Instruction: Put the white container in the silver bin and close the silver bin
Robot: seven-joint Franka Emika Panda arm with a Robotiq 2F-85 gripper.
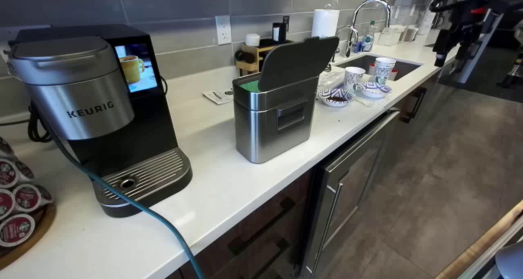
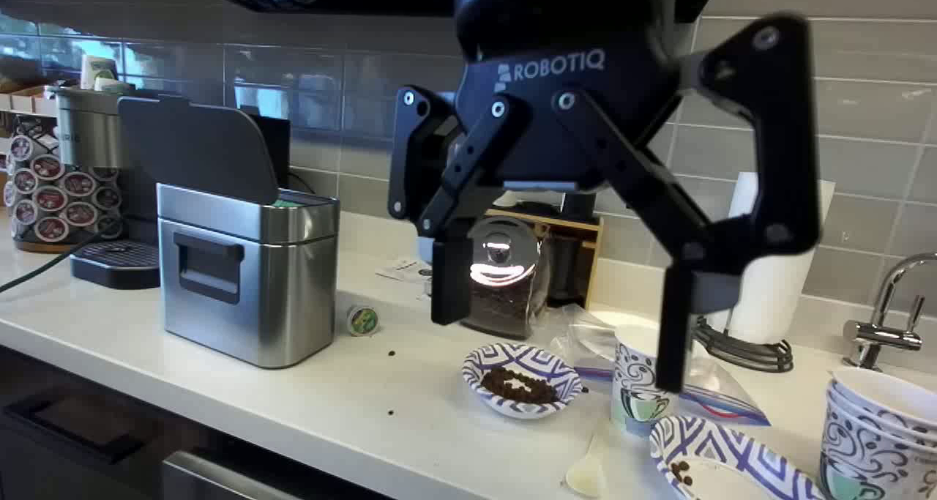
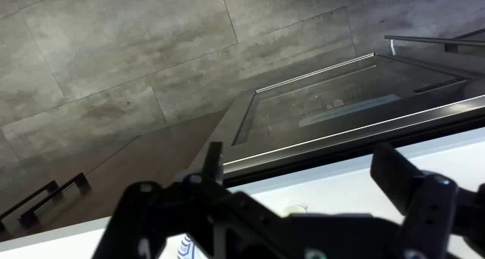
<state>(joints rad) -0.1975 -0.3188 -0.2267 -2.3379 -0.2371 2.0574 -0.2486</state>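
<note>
The silver bin [image 1: 271, 123] stands upright on the counter in both exterior views [image 2: 249, 295]. Its dark grey lid [image 1: 300, 64] is raised, also in an exterior view [image 2: 201, 148], and some green inner rim shows. A small pod-like container with a green-patterned end [image 2: 362, 321] lies on its side by the bin; it may be the white container, but I cannot tell surely. My gripper [image 2: 560, 350] is open and empty, above the counter near the bowls and cups, apart from the bin. In the wrist view its spread fingers [image 3: 299, 153] frame the counter edge and part of an appliance front.
The Keurig machine [image 1: 98, 95] and a pod rack [image 2: 62, 192] stand beside the bin. A bowl of coffee grounds [image 2: 520, 379], another bowl [image 2: 732, 456], paper cups [image 2: 878, 434], a spoon [image 2: 585, 476] and paper towels [image 2: 776, 280] are around the gripper. A blue cable [image 1: 163, 219] crosses the counter.
</note>
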